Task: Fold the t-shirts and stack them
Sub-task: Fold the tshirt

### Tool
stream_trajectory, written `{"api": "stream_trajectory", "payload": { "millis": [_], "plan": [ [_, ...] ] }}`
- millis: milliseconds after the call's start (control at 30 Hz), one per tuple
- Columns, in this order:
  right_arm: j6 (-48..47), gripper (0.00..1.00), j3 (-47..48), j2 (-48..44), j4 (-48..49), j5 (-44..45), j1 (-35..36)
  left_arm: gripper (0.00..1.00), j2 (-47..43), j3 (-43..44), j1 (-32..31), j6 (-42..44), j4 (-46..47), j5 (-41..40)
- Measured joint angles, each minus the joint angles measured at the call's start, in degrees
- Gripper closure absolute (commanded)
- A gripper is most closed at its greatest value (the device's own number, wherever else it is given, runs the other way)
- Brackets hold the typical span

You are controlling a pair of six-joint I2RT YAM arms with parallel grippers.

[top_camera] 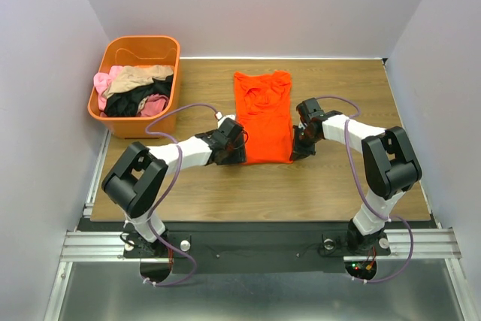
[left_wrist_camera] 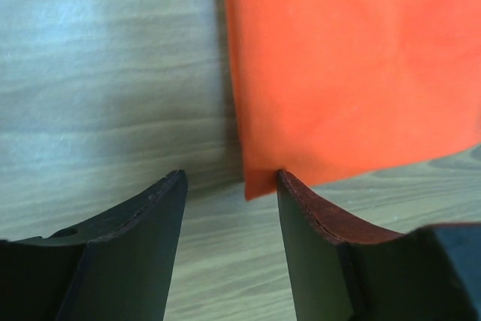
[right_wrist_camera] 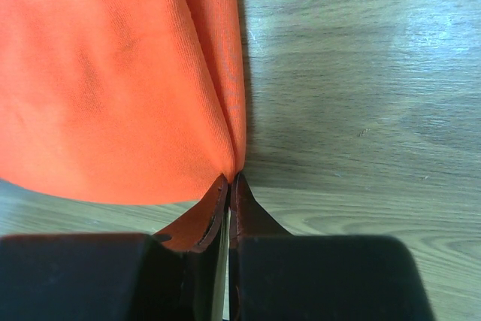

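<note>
The right gripper (right_wrist_camera: 231, 180) is clamped tight. Its tips meet on the near right corner of the orange-red tee (right_wrist_camera: 113, 73), where the cloth draws to a point, but the fingers hide how much fabric lies between them. The left gripper (left_wrist_camera: 229, 178) stands with its jaws apart at the tee's near left corner. One fingertip (left_wrist_camera: 301, 208) meets that corner, and the other is over bare wood beside the tee. Whether the touching finger sits on or under the cloth I cannot tell.

From above, both wrists cover the tee's near corners, so its near hem shows only between them. The tee lies as a long narrow strip on the table (top_camera: 338, 178), neck end away from the arms. That end is rumpled, and its creases are hard to read. Bare wood runs along both long edges of the tee and past its near hem; beyond its far end only a narrow band is left before the table's edge.

Left of the tee and well apart from it, toward the far side, stands an orange tub (top_camera: 135, 127). It holds pink cloth (top_camera: 101, 80), tan cloth (top_camera: 139, 77) and black cloth (top_camera: 131, 103) — tangled too closely to count the pieces, their lower parts cut off by the tub's wall.
</note>
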Motion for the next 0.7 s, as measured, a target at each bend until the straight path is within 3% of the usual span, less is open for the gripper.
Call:
{"api": "stream_trajectory", "payload": {
  "millis": [167, 300, 500, 567, 700],
  "plan": [
    [0.0, 0.96, 0.0, 0.2, 0.15, -0.04, 0.0, 0.48, 2.49, 2.16, 0.02, 1.16, 1.18, 0.09],
    [-0.02, 0.97, 0.02, 0.31, 0.22, -0.31, 0.0, 0.67, 3.78, 2.82, 0.02, 2.03, 2.4, 0.42],
    [-0.04, 0.99, 0.02, 0.31, 0.22, -0.39, 0.0, 0.84, 3.89, 1.99, 0.04, 1.68, 3.54, 1.36],
    [-0.04, 1.0, 0.02, 0.31, 0.22, -0.44, 0.0, 0.97, 3.34, 0.94, 0.11, 1.36, 4.59, 1.77],
    [-0.17, 1.0, 0.13, 0.31, 0.02, -0.5, 0.0, 1.0, 2.6, -0.2, 0.09, 0.76, 5.42, 2.99]
  ]
}}
